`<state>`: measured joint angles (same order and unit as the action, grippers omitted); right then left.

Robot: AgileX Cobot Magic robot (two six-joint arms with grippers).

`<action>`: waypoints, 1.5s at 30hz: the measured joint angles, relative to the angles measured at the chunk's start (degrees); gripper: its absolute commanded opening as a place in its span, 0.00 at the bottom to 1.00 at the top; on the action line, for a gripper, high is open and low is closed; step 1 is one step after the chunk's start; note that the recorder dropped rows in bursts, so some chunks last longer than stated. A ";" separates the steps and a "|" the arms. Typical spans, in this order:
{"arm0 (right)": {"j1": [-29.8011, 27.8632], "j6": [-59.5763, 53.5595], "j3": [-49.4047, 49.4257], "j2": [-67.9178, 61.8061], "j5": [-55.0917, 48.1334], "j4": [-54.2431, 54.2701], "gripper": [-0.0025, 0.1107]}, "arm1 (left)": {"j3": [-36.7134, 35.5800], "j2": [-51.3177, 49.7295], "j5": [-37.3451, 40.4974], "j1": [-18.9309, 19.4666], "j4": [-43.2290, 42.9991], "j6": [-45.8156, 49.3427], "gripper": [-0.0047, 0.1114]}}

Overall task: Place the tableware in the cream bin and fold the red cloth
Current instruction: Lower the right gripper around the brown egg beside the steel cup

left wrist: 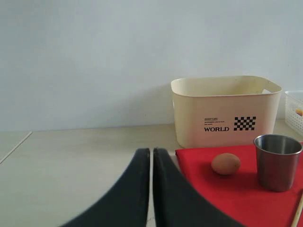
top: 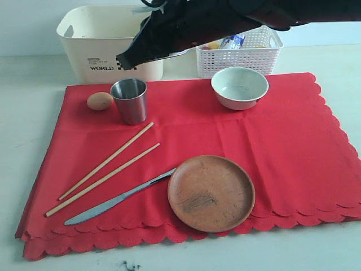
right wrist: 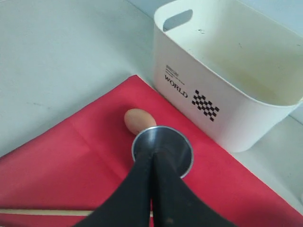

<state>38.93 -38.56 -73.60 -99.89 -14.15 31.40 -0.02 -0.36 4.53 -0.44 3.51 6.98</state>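
The red cloth (top: 293, 141) lies spread flat on the table. On it stand a steel cup (top: 130, 100), a white bowl (top: 240, 87) and a brown plate (top: 211, 193). Two chopsticks (top: 107, 161) and a knife (top: 115, 199) also lie on it. The cream bin (top: 101, 42) stands behind the cloth's far left corner. My right gripper (top: 122, 60) reaches across from the right. It is moving, shut and empty, well above the table. My left gripper (left wrist: 151, 152) is shut and empty over bare table, left of the cloth (left wrist: 218, 189).
A brown egg (top: 100, 101) lies on the cloth beside the cup. A white lattice basket (top: 240, 56) holding food items stands behind the bowl, right of the bin. The right arm spans the back of the scene above the bin and basket.
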 measured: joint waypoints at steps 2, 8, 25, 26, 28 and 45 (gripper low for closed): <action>1.28 -0.21 0.00 0.00 0.36 0.00 0.02 | 0.00 0.00 0.00 0.00 0.00 0.00 0.08; 5.18 -0.36 0.00 -1.71 4.54 0.00 0.02 | 0.00 0.00 0.00 0.00 0.00 0.00 0.08; 7.60 -1.84 -3.29 -10.08 9.20 -0.11 0.02 | 0.00 0.00 0.00 0.00 0.00 0.00 0.08; 7.60 -1.84 -3.29 -10.08 9.31 -0.11 0.02 | 0.00 0.00 0.00 0.00 0.00 0.00 0.08; 7.60 -1.84 -3.29 -10.08 9.65 -0.11 0.02 | 0.00 0.00 0.00 0.00 0.00 0.00 0.08; 7.60 -1.95 -3.84 -12.58 8.17 -1.82 0.02 | 0.00 0.00 0.00 0.00 0.00 0.00 0.08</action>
<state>46.53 -40.51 -77.44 -112.47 -5.98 29.58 -0.02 -0.36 4.53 -0.44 3.51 6.98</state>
